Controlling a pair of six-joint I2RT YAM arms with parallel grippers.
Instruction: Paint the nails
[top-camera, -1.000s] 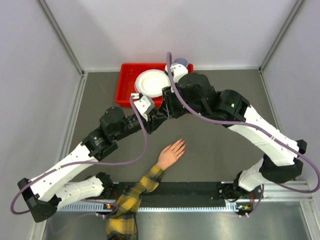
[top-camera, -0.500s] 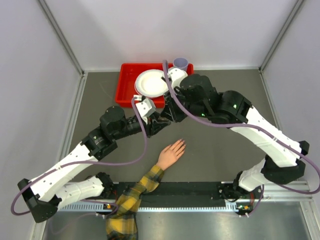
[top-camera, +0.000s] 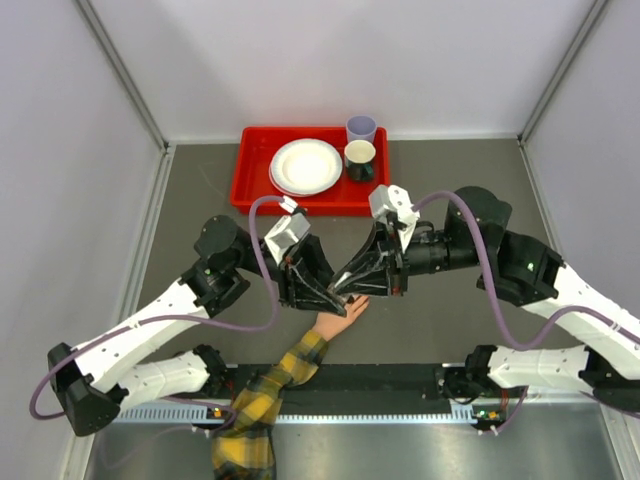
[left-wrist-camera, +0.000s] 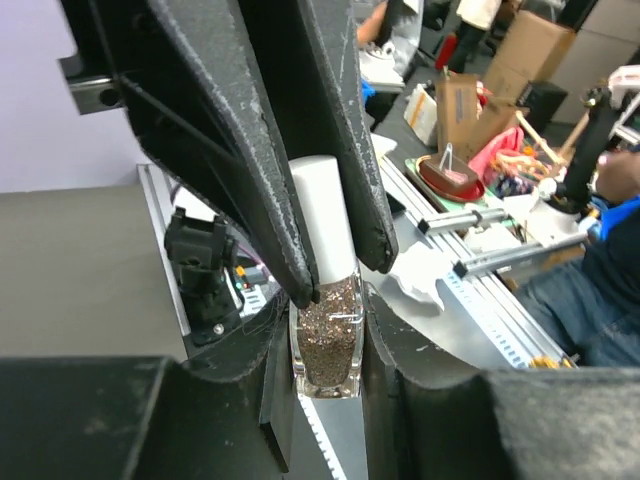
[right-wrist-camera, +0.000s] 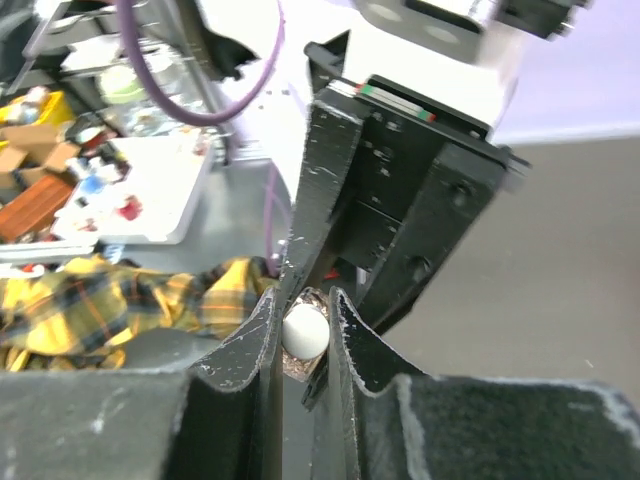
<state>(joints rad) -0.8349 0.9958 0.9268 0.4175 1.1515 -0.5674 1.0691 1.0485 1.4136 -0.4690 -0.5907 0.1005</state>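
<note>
Left jaws were closed on the glass body of the one glitter polish bottle (left-wrist-camera: 326, 345) and right jaws pinched its white cap (left-wrist-camera: 325, 210), both poised high above the fingers of the single mannequin hand (top-camera: 335, 318) on the worktop (top-camera: 450, 180); the nails lay hidden beneath them. We judged the step to be uncapping: next the cap must be twisted free and brought down to a fingertip. Beyond stood one red tray (top-camera: 250, 190), one white plate (top-camera: 305, 166) and two cups (top-camera: 359, 158).
</note>
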